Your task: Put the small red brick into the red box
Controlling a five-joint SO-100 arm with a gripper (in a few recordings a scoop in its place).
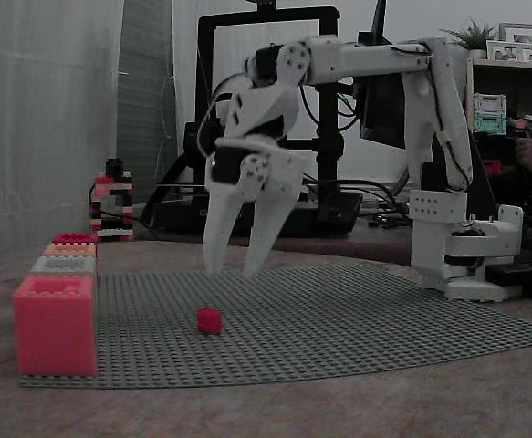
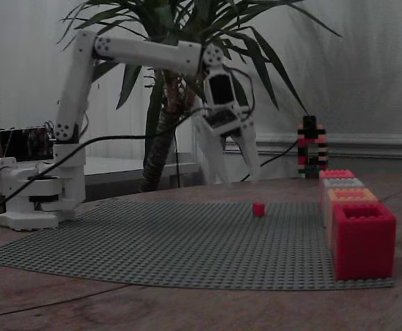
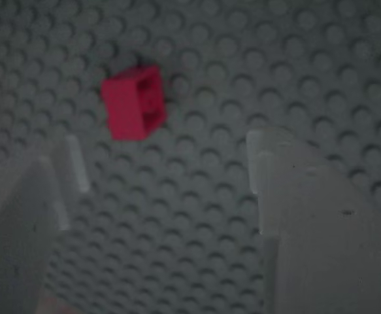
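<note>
one blocky red brick (image 3: 133, 101), studded grey baseplate (image 3: 255, 72)

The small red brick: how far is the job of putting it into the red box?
Nothing is finished: the small red brick lies on the grey baseplate, apart from the red box. In hand: the open tool hovers near the brick, empty. Left: descending, gripping, carrying, releasing into the box.

Brown table (image 1: 339, 411), grey studded baseplate (image 1: 357, 319) flat on it, arm base (image 1: 471, 269) beside
</note>
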